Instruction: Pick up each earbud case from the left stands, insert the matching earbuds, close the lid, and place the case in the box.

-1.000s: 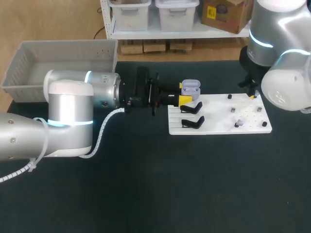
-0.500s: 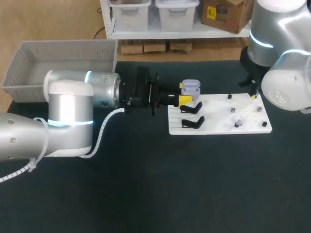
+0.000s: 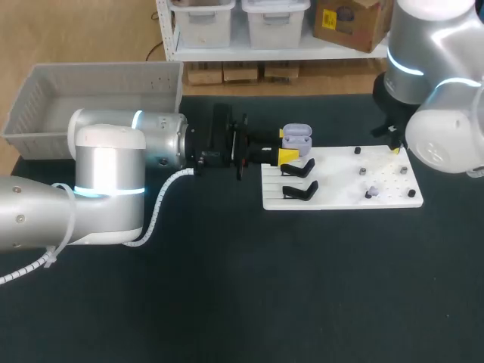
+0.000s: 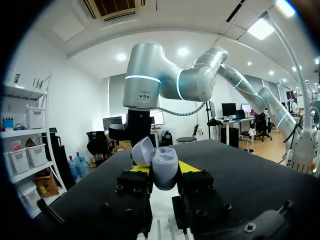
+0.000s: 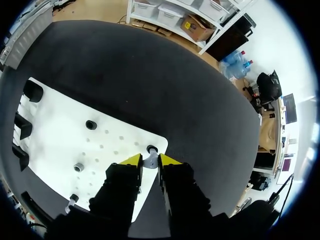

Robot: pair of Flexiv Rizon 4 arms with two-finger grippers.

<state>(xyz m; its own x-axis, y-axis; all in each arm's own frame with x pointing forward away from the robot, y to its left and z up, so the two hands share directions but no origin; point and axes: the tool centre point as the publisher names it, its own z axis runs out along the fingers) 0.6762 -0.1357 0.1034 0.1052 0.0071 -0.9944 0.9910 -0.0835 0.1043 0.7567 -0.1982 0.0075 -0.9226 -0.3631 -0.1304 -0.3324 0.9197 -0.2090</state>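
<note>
My left gripper (image 3: 291,156) is shut on a lavender earbud case (image 3: 296,134) and holds it at the far left end of the white board (image 3: 340,181). In the left wrist view the case (image 4: 164,169) stands between the yellow fingertips (image 4: 140,169) with its lid (image 4: 142,150) open. My right gripper (image 3: 393,148) is down at the board's far right corner. In the right wrist view that gripper (image 5: 150,160) has its tips closed against a small lavender earbud (image 5: 150,159) on a black peg.
Two empty black stands (image 3: 299,168) (image 3: 300,190) sit on the board's left part. More small pegs (image 3: 363,172) (image 3: 370,193) dot its right part. A grey bin (image 3: 45,106) stands at the table's far left corner.
My right gripper's fingers have drawn together around the earbud at the board's far right corner. Both arms otherwise keep their places.
</note>
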